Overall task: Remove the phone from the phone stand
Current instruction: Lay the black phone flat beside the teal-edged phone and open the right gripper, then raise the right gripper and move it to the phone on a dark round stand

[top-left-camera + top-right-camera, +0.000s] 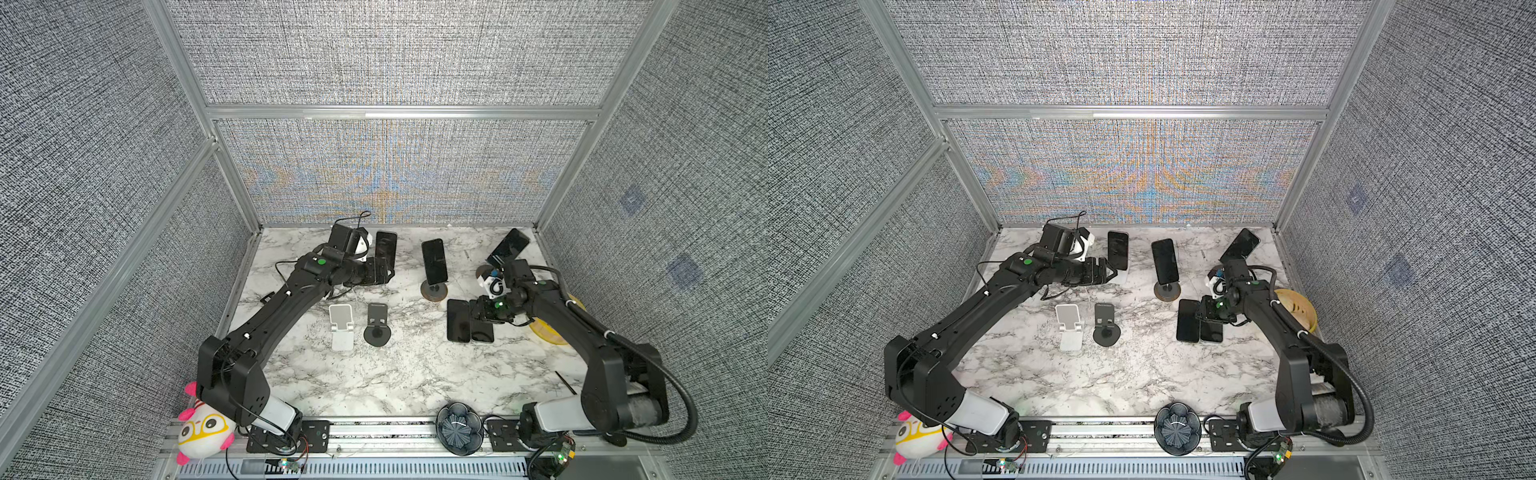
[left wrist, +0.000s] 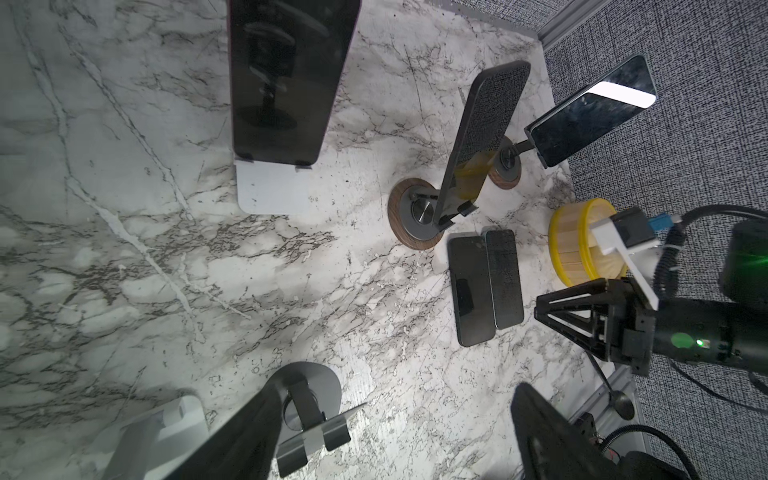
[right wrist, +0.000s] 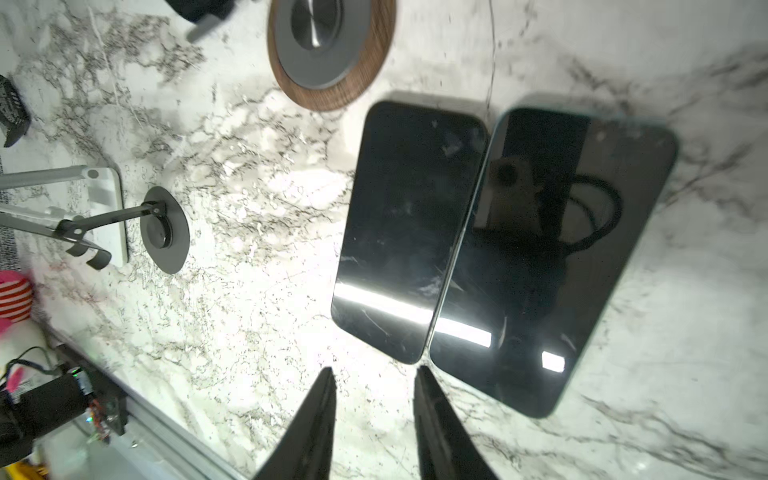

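Middle phone (image 1: 434,261) lengthwise upright on round stand (image 1: 434,291), screen frontward

The worktop (image 1: 415,374) looks smooth and marble-patterned, the two flat phones (image 3: 407,228) (image 3: 552,257) glossy scratched glass, the round stand base (image 3: 328,50) brushed metal ringed in wood, the wall panels (image 1: 395,54) rough grey woven cloth.
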`<control>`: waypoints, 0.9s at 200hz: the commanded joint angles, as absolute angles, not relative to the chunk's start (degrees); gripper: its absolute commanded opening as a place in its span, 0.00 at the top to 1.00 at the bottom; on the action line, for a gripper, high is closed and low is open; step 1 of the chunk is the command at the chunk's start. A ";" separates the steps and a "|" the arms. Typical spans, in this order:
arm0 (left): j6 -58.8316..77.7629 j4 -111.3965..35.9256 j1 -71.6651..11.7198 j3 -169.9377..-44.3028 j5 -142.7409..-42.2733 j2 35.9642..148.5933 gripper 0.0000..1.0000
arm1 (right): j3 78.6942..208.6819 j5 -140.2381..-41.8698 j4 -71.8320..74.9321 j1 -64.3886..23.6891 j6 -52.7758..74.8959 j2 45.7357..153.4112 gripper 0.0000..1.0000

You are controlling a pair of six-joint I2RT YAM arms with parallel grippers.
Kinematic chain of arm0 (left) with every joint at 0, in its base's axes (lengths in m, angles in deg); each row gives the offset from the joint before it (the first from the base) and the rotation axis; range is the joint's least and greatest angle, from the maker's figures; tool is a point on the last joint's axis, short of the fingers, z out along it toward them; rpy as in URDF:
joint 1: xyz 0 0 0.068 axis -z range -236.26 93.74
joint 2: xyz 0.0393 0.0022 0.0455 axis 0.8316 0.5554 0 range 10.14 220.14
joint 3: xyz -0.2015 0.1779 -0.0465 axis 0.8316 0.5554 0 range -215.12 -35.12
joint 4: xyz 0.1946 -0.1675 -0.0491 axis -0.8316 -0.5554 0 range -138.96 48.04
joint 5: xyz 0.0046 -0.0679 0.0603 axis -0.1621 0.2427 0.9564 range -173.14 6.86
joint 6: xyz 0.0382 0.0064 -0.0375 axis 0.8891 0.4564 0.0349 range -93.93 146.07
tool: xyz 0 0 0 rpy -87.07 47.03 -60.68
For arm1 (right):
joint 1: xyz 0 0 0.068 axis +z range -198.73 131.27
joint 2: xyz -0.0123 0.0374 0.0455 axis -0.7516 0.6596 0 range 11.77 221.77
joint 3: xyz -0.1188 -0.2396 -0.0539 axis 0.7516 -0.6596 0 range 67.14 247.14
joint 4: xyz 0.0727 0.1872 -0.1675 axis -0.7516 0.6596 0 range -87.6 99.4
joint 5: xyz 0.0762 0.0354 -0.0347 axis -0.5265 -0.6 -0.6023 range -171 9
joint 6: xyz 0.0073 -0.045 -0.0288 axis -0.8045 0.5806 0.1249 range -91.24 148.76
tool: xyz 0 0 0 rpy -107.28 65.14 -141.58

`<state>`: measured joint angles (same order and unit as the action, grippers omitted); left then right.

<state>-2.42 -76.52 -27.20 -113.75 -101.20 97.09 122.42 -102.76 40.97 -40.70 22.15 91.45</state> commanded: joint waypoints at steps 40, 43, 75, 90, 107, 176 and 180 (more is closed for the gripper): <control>3.01 -80.06 -27.95 -117.86 -96.94 96.92 0.09 | 128.37 -87.73 37.91 -31.75 20.63 84.34 0.22; 3.56 -80.94 -28.15 -118.70 -96.56 96.95 0.09 | 128.61 -87.12 37.79 -31.50 20.33 84.29 0.20; 8.45 -89.35 -28.91 -126.14 -90.36 97.71 0.06 | 130.93 -75.59 38.37 -31.18 14.59 83.45 0.03; 11.07 -90.79 -29.63 -127.20 -87.99 97.54 0.02 | 131.82 -70.77 38.43 -31.61 11.32 83.55 0.01; 13.22 -91.49 -30.63 -127.32 -85.72 97.89 0.01 | 133.99 -65.80 40.30 -32.77 6.09 84.80 0.01; 15.03 -87.69 -31.61 -122.76 -84.16 97.11 0.01 | 143.16 -51.80 41.20 -36.25 -11.11 97.23 0.01; 15.01 -87.24 -31.58 -122.33 -84.02 96.90 0.01 | 143.51 -51.51 40.85 -36.32 -11.55 97.84 0.01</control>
<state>13.87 -89.77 -31.40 -123.85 -85.44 98.08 141.37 -58.43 41.25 -36.18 -4.45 95.26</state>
